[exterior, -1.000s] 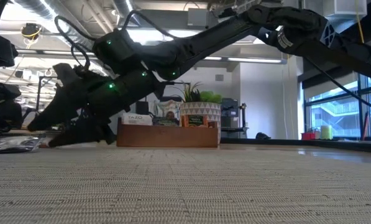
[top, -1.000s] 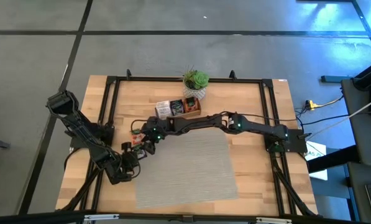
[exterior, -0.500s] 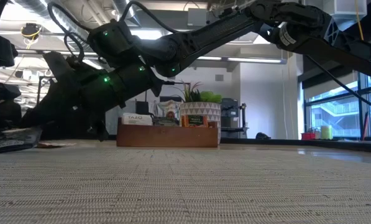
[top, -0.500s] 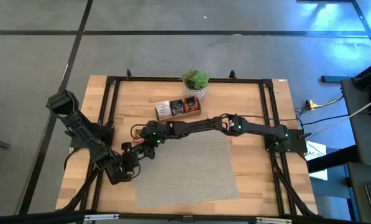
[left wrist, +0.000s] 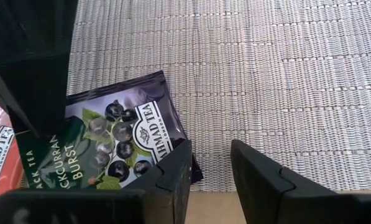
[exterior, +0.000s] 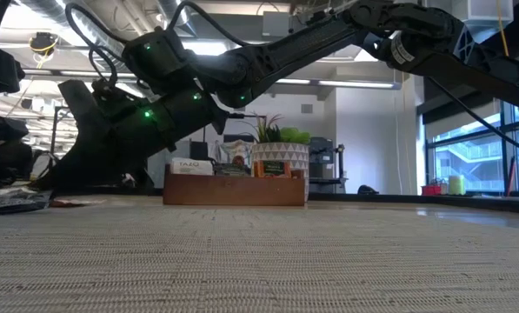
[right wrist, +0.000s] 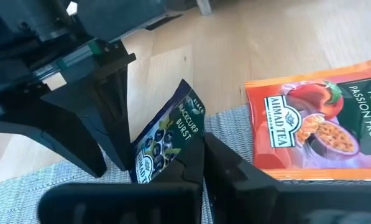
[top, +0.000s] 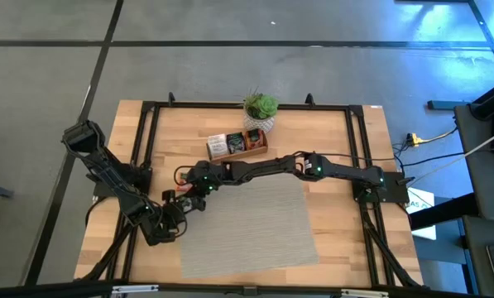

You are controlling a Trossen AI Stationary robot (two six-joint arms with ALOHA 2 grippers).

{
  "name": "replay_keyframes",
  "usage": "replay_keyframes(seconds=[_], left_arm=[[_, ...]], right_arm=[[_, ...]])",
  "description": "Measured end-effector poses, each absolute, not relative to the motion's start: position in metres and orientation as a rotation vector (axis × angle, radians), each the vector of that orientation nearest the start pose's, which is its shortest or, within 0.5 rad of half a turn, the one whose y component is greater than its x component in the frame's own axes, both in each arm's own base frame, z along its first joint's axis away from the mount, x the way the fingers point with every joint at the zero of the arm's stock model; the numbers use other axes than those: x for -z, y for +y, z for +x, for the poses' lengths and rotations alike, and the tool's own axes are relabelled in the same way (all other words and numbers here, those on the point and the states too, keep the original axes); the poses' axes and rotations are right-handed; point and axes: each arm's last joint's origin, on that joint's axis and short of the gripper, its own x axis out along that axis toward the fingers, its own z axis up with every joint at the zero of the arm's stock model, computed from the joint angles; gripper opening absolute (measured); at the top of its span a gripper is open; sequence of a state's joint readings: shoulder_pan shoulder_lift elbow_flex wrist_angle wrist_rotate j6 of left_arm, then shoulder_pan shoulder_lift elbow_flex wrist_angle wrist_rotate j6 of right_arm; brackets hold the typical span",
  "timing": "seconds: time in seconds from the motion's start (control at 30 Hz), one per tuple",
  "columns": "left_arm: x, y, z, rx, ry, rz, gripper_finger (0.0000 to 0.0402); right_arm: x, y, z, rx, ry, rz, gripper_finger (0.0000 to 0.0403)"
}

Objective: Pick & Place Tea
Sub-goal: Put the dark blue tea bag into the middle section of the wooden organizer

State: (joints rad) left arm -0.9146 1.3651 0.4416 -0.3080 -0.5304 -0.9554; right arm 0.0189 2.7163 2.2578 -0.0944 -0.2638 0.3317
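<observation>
A dark green-black tea packet (left wrist: 120,140) lies at the left edge of the grey ribbed mat (left wrist: 266,62), and my right gripper (right wrist: 202,163) is shut on it. An orange-red tea packet (right wrist: 316,124) lies flat beside it, partly on the mat. My left gripper (left wrist: 211,169) stands open close by on the table's left side (top: 180,213); one of its fingers (left wrist: 173,177) stands over a corner of the dark packet. The wooden tray (top: 237,143) with more tea stands behind the mat. My right gripper pinches the dark packet by one edge (right wrist: 186,149) between its two fingers, slanting down from the table's right side. The packet's other end (left wrist: 154,99) rests on the mat. My left gripper's finger overlaps the packet's corner (left wrist: 186,163); whether it touches, I cannot tell.
A potted plant (top: 261,108) stands behind the tray at the table's far edge. The two grippers stand very close together (top: 189,203). Black frame rails (top: 147,149) run along the table's sides. The mat's middle and right (top: 263,232) lie bare.
My right gripper has stayed at about the same height and moved only slightly, and its fingers have come together on the dark packet.
</observation>
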Motion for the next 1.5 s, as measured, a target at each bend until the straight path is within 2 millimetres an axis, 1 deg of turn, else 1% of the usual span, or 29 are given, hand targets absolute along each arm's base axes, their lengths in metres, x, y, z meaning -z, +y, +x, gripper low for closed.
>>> replay_keyframes(seconds=[0.17, 0.23, 0.3, 0.4, 0.53, 0.67, 0.8, 0.93, 1.0, 1.13, 1.27, 1.33, 1.5], left_arm=[[-0.115, -0.144, 0.129, -0.126, 0.95, -0.061, 0.0111], [-0.116, -0.144, 0.129, -0.121, 0.953, -0.065, 0.011], [-0.118, -0.144, 0.129, -0.109, 0.956, -0.079, 0.0108], [-0.125, -0.144, 0.128, -0.083, 0.939, -0.118, 0.0108], [-0.138, -0.144, 0.129, -0.03, 0.876, -0.149, 0.0111], [-0.156, -0.143, 0.13, 0.03, 0.755, -0.142, 0.011], [-0.174, -0.142, 0.13, 0.08, 0.634, -0.126, 0.0107], [-0.186, -0.138, 0.128, 0.1, 0.567, -0.105, 0.0109], [-0.189, -0.137, 0.127, 0.108, 0.553, -0.107, 0.0111], [-0.193, -0.135, 0.126, 0.118, 0.535, -0.087, 0.011], [-0.193, -0.135, 0.126, 0.118, 0.535, -0.087, 0.0107], [-0.192, -0.135, 0.126, 0.115, 0.54, -0.085, 0.0107], [-0.192, -0.135, 0.126, 0.122, 0.539, -0.061, 0.0111]], right_arm=[[-0.108, 0.019, 0.588, -0.2, 0.599, 0.393, 0.0005], [-0.111, 0.015, 0.588, -0.222, 0.601, 0.405, 0.0005], [-0.119, 0.012, 0.59, -0.247, 0.602, 0.408, 0.0004], [-0.132, 0.007, 0.59, -0.247, 0.621, 0.352, 0.0004], [-0.158, -0.003, 0.583, -0.211, 0.607, 0.268, 0.0002], [-0.192, -0.015, 0.571, -0.169, 0.64, 0.185, 0.0002], [-0.218, -0.023, 0.559, -0.129, 0.666, 0.103, 0.0002], [-0.24, -0.025, 0.545, -0.111, 0.718, 0.069, 0.0001], [-0.247, -0.025, 0.538, -0.099, 0.758, 0.051, 0.0001], [-0.256, -0.027, 0.523, 0.004, 0.867, -0.017, 0.0001], [-0.274, -0.028, 0.507, 0.037, 0.924, -0.009, 0.0], [-0.288, -0.028, 0.499, 0.069, 0.925, -0.025, 0.0], [-0.334, -0.029, 0.47, 0.145, 0.895, -0.057, 0.0]])
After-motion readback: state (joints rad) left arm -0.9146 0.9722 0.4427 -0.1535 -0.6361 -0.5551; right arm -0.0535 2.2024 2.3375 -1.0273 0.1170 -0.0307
